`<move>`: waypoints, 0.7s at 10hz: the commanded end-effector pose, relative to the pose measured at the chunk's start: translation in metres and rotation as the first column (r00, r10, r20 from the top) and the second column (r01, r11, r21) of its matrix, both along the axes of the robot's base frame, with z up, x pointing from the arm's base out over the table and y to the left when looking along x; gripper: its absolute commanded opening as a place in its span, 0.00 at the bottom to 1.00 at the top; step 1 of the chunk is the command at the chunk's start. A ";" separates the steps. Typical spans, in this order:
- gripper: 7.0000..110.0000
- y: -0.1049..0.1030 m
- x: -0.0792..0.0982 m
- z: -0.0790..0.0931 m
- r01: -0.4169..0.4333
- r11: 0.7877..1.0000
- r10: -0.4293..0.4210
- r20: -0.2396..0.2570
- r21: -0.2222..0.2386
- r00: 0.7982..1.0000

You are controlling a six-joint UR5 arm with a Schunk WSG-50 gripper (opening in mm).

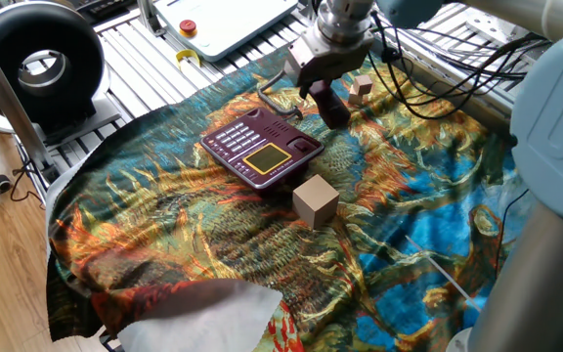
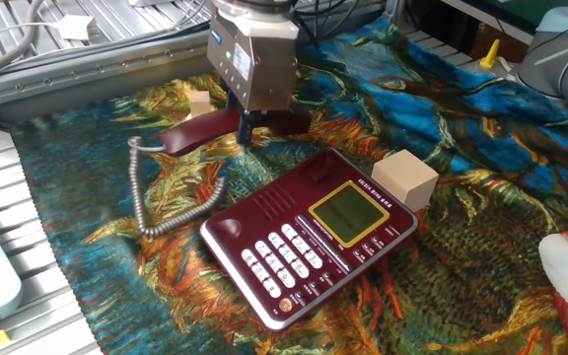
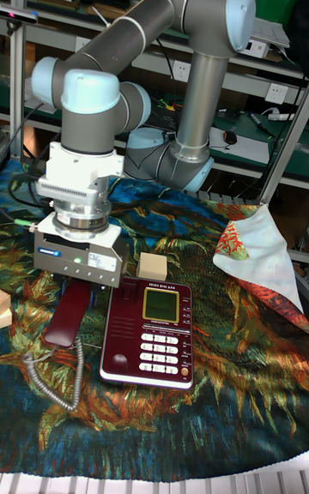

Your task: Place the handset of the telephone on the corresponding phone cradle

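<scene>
My gripper [image 2: 248, 126] is shut on the middle of the dark maroon handset [image 2: 190, 138], which hangs level just above the cloth, behind the telephone [image 2: 309, 232]. Its coiled cord [image 2: 146, 202] trails down to the left. The phone cradle [image 2: 264, 204], the recessed strip along the base's near-gripper side, lies bare. In one fixed view the gripper [image 1: 319, 90] holds the handset [image 1: 335, 112] beyond the telephone [image 1: 260, 147]. In the tall view the handset [image 3: 64, 318] sits under the gripper [image 3: 75, 284], left of the telephone [image 3: 150, 331].
A tan wooden cube [image 2: 403, 179] stands right beside the phone base's right corner. A smaller cube [image 2: 199, 102] sits behind the handset. A patterned cloth [image 2: 481, 197] covers the table, and a white cloth [image 1: 213, 318] lies at its front edge.
</scene>
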State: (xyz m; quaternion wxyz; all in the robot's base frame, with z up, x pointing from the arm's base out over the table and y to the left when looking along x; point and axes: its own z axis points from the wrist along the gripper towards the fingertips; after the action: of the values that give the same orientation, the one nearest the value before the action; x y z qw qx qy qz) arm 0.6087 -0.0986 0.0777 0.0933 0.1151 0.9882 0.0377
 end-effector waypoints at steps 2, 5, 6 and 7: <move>0.00 0.017 0.003 0.010 0.025 0.999 -0.025 0.000 0.019 1.000; 0.00 0.030 0.002 0.010 0.022 0.999 -0.022 -0.003 0.028 1.000; 0.00 0.036 -0.002 0.006 0.005 1.000 -0.005 -0.009 0.029 1.000; 0.00 0.041 -0.004 0.003 -0.012 1.000 0.012 -0.013 0.025 1.000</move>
State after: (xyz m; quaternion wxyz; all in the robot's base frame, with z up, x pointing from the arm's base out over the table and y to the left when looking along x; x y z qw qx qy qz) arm 0.6076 -0.0708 0.0829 0.0882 0.1175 0.9882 0.0437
